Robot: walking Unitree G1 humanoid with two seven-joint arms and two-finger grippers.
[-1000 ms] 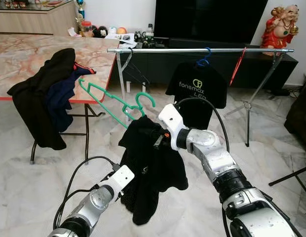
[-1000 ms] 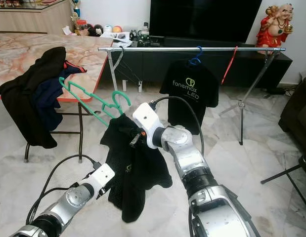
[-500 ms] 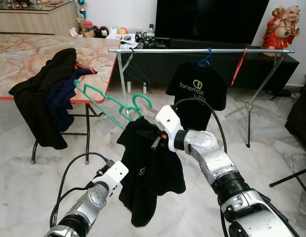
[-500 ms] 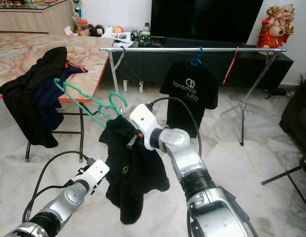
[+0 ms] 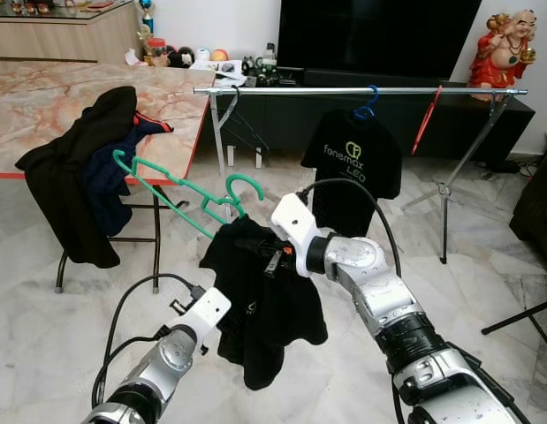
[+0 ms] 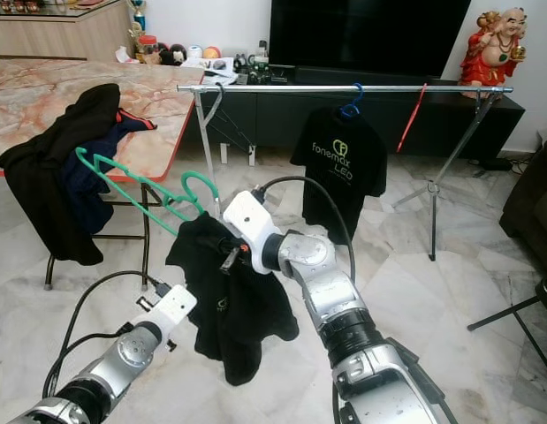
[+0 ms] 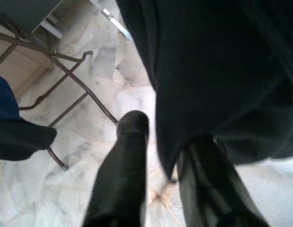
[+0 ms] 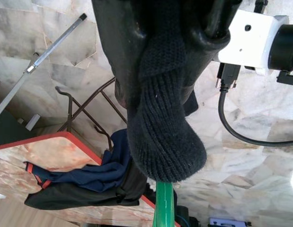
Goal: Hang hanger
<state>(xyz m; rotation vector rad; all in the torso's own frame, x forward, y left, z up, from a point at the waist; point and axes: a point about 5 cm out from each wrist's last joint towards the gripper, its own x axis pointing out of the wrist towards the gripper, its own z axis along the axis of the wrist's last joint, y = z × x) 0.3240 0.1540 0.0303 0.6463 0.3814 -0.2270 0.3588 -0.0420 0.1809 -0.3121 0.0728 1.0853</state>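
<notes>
A marble-topped table (image 5: 43, 106) with a red edge stands on the robot's left, with a black jacket (image 5: 65, 177) and a navy garment (image 5: 110, 172) draped over its near corner. Across the room runs a metal clothes rail (image 5: 361, 90), in front of a low black TV cabinet (image 5: 282, 115); from the rail a black printed T-shirt (image 5: 353, 163) hangs on a blue hanger (image 5: 368, 104), and a red hanger (image 5: 425, 119) hangs further right. A red figurine (image 5: 503, 46) sits on the cabinet's right end. Near the middle of the marble floor (image 5: 485, 265), well short of the rail, the right gripper (image 5: 260, 252) is clamped on the neck of a black knit garment (image 5: 264, 305) threaded on a green hanger (image 5: 180, 185); the hanger's hook curls up just above the gripper, and its frame juts out toward the table, tilted, while the cloth droops below in a bunch. In the right wrist view the knit collar bulges between the closed fingers (image 8: 198, 33) with the green shaft below it. The left gripper (image 7: 163, 163) is low, at the garment's left side, its fingers parted with the cloth's lower edge hanging between them, not pinched.
</notes>
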